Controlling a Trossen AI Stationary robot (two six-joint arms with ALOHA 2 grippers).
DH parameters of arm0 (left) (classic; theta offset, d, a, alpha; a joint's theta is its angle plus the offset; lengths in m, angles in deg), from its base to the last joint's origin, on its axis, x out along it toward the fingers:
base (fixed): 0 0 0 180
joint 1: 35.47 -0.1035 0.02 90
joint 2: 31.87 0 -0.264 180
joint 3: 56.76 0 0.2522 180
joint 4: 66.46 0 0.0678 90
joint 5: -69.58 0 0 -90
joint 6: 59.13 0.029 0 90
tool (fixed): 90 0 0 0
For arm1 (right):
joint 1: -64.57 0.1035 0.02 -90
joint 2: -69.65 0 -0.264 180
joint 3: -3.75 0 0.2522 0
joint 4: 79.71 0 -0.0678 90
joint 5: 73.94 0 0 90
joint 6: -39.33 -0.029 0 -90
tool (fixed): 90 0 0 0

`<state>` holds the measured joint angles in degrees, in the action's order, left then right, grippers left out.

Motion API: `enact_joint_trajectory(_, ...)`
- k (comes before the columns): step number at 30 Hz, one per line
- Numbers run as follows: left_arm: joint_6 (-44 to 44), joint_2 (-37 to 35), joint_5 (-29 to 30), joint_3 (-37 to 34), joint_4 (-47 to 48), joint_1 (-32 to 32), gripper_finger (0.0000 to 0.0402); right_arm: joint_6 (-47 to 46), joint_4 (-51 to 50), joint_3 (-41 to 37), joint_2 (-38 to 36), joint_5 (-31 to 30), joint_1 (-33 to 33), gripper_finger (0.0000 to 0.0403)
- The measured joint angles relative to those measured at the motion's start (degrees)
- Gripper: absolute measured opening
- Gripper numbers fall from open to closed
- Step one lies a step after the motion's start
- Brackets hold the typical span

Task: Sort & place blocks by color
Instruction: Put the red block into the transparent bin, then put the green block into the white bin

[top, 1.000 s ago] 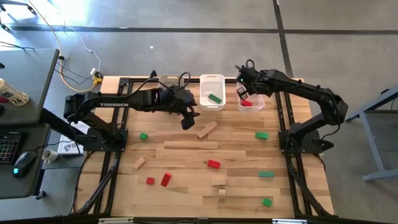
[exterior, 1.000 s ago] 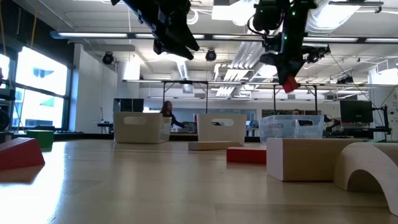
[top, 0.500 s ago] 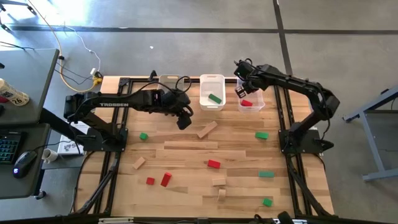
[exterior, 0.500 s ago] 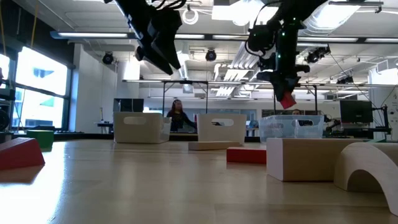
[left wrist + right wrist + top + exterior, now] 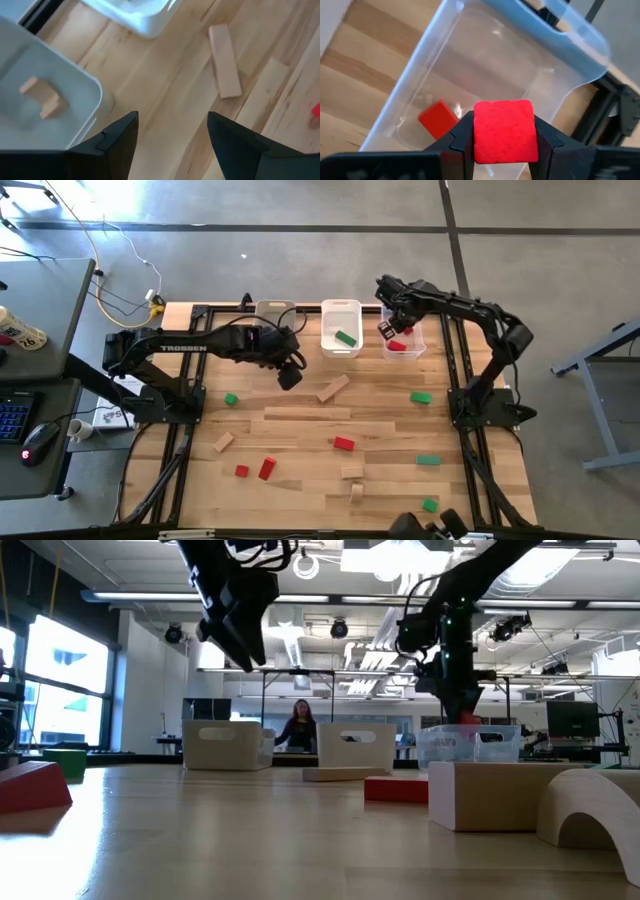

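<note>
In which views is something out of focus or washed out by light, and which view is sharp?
Left wrist view: the tan plank and the bin's rim look soft. Low view: the near tan blocks are blurred and the window at the left glares. Right wrist view: the held red block is sharp.

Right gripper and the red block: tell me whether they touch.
Touching. The right wrist view shows the right gripper with its fingers pressed against both sides of the red block above the clear bin.
</note>
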<state>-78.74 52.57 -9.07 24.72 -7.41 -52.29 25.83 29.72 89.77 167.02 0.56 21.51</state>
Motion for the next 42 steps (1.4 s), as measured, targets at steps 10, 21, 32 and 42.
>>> enact_joint_trajectory(10, -6.90, -0.02, -0.15, 0.00, 9.59, 1.11, 0.0225, 2.08, 1.01, -0.01, 4.25, 4.73, -1.96, 0.0103)
enact_joint_trajectory(21, -13.43, -0.07, -0.88, -4.78, 16.39, 5.34, 0.0225, 2.05, 1.31, 0.00, 5.41, 6.96, -1.95, 0.0131)
enact_joint_trajectory(32, -13.90, -0.07, -0.81, -6.91, 20.14, 7.56, 0.0225, 0.77, -0.92, -0.01, 5.17, 6.96, -1.86, 0.0207)
enact_joint_trajectory(42, -15.70, -0.31, 0.26, -6.93, 29.57, 7.41, 0.0225, -0.69, -1.55, -0.01, -1.19, 6.63, -0.56, 0.0192)
